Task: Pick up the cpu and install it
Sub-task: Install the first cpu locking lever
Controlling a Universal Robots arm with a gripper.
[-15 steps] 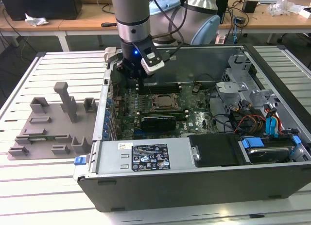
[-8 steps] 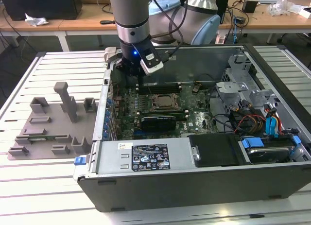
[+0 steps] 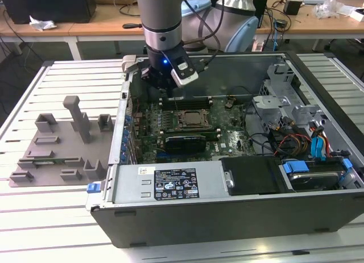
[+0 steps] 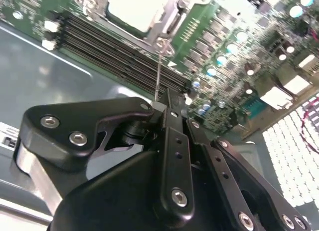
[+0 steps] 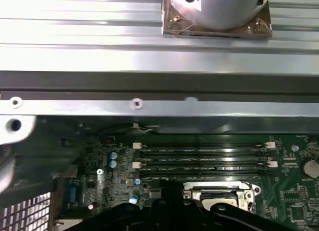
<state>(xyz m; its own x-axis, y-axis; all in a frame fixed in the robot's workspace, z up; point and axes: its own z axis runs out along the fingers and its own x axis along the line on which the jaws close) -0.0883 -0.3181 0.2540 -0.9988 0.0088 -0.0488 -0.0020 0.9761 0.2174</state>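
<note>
**Item: cpu in socket, hazards noted**

Cpu (image 4: 133, 10): we find it lying flat in the socket (image 4: 175, 17), pale top up.
Jaws: drawn together at the end of a thin lever (image 4: 158, 66), clear of the cpu; whether they pinch it we cannot tell.
Hazards, in our judgement: the lever slipping free; the tips striking the memory slots (image 4: 109, 44); the cpu left unclamped.
</note>
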